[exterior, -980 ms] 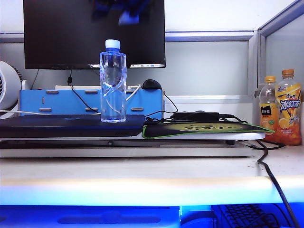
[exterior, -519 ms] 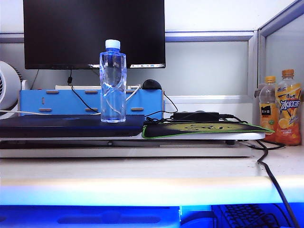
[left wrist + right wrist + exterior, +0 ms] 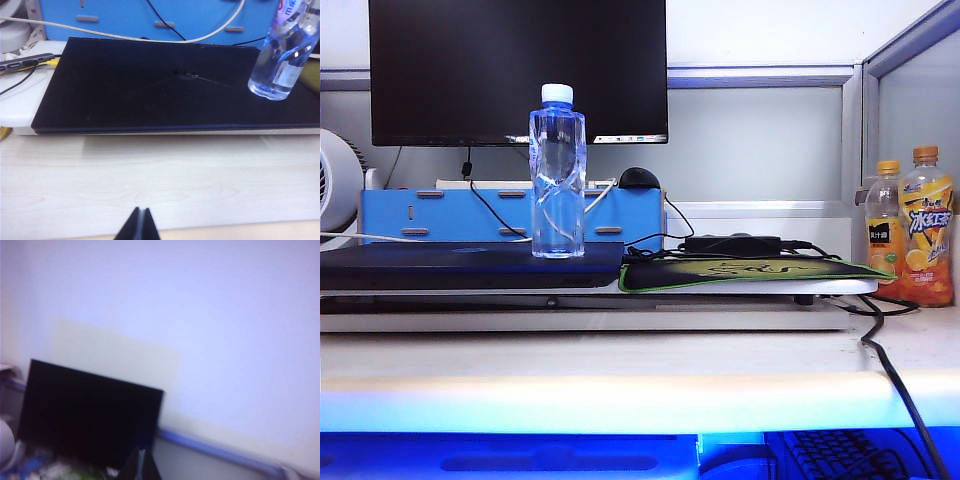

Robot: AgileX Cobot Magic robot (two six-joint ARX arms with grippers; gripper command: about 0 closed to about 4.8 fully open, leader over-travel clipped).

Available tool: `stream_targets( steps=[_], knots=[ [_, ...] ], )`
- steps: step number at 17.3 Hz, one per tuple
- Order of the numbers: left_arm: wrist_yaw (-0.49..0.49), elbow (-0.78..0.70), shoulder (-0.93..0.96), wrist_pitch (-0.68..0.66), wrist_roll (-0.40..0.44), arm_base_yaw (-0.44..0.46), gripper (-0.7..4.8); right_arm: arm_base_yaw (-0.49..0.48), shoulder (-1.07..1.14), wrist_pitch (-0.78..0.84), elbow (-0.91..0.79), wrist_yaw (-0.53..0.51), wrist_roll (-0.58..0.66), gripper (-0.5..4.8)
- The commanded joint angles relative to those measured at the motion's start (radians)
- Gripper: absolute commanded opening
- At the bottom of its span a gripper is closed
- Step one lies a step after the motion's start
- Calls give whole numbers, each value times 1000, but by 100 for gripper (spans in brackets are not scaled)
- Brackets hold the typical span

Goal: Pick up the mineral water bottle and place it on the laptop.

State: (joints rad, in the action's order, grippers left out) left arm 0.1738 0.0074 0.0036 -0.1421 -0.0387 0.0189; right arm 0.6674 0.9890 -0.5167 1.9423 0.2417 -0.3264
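Observation:
The mineral water bottle (image 3: 557,175), clear with a white cap, stands upright on the right end of the dark closed laptop (image 3: 470,265). Neither arm shows in the exterior view. In the left wrist view my left gripper (image 3: 140,225) is shut and empty over the pale wooden desk, in front of the laptop (image 3: 150,95) and well clear of the bottle (image 3: 282,60). My right gripper (image 3: 141,465) is shut on nothing and raised. Its blurred view faces the monitor (image 3: 90,415) and the wall, with neither bottle nor laptop in it.
A big black monitor (image 3: 520,70) stands behind a blue box (image 3: 440,215). A black-and-green mouse pad (image 3: 750,272) with a black adapter lies right of the laptop. Two orange juice bottles (image 3: 915,235) stand at the far right. A black cable (image 3: 900,380) runs over the desk edge.
A blurred blue shape high in front of the monitor a second ago has left the exterior view. The bottle and laptop have not moved.

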Motion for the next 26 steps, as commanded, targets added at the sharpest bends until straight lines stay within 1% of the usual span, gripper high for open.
stream_targets(
  steps=[1, 3, 6, 7, 8, 10, 12, 14, 16, 18, 20, 21, 22, 23, 26],
  knots=[
    [6, 0, -3, -6, 2, 0, -2, 1, -111, -195, 3, 57, -13, -5],
    [6, 0, -3, -6, 1, 0, -2, 1, -181, -361, 3, 109, -19, -5],
    [6, 0, -3, -6, 2, 0, -2, 1, -235, -512, 2, 172, -19, -5],
    [6, 0, -3, -6, 2, 0, -2, 1, -254, -585, 1, 214, -17, -5],
    [6, 0, -3, -6, 2, 0, -2, 2, -276, -650, -5, 229, 0, -5],
    [6, 0, -3, -6, 2, 0, -2, 3, -309, -681, -29, 232, 66, -5],
    [6, 0, -3, -6, 2, 0, -2, 4, -334, -662, -92, 232, 69, -5],
    [6, 0, -3, -6, 2, 0, -2, 7, -364, -520, -217, 227, 67, -5],
    [6, 0, -3, -6, 2, 0, -2, 6, -412, -321, -377, 228, 64, -5],
    [6, 0, -3, -6, 2, 0, -2, 3, -484, -23, -639, 228, 63, -5],
    [6, 0, -3, -6, 2, 0, -2, -19, -534, 103, -822, 219, 64, -4],
    [6, 0, -3, -6, 2, 0, -2, -40, -553, 133, -896, 185, 64, -4],
    [6, 0, -3, -6, 2, 0, -2, -87, -583, 166, -1001, 108, 65, -4],
    [6, 0, -3, -6, 2, 0, -2, -156, -621, 210, -1118, 18, 66, -4],
    [6, 0, -3, -6, 1, 0, -2, -295, -696, 291, -1297, -124, 111, -4]
  ],
)
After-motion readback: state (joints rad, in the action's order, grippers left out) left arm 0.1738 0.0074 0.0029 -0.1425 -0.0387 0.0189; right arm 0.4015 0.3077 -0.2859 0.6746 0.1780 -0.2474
